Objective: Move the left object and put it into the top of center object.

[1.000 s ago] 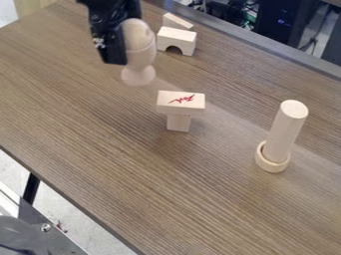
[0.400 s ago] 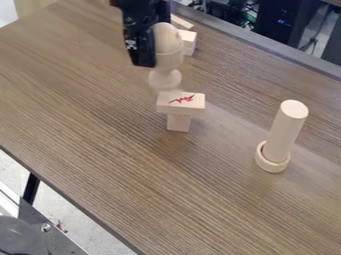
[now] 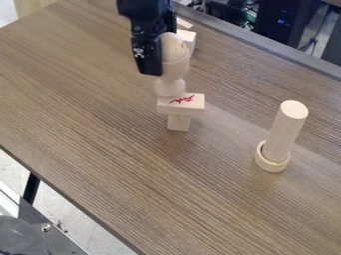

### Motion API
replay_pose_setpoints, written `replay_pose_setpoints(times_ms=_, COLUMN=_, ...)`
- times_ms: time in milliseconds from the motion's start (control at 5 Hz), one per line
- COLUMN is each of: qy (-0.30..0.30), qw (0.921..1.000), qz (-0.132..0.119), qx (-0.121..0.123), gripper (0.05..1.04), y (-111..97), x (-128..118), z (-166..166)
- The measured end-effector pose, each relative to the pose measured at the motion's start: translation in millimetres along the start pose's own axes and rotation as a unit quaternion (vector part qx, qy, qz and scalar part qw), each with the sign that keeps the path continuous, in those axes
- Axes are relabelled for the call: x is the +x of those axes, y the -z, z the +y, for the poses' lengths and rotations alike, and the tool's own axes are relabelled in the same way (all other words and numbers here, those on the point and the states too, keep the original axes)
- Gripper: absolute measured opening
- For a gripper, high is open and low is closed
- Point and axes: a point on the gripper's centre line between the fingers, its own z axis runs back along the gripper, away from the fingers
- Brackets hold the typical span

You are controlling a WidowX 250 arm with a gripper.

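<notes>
At the far edge of the T-shaped block stack (image 3: 181, 103), held the egg-topped cup (image 3: 174, 68) upright, pinched in the gripper (image 3: 160, 66); could not tell if touching. Seemed at the placing step; needed centring, then gentle lowering before release.

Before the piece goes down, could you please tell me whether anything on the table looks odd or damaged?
Only a red scribble on top of the flat center block stands out; the cylinder and its ring look plain.
</notes>
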Motion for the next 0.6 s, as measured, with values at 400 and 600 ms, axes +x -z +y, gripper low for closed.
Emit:
replay_pose_setpoints(times_ms=400, qy=0.002, qw=1.0000, qz=0.002, qx=0.001, gripper=0.883, y=0.3, x=-3.7, z=0.8)
replay_pose_setpoints(times_ms=600, qy=0.005, qw=1.0000, qz=0.003, qx=-0.002, gripper=0.883, y=0.4, x=-6.0, z=0.0)
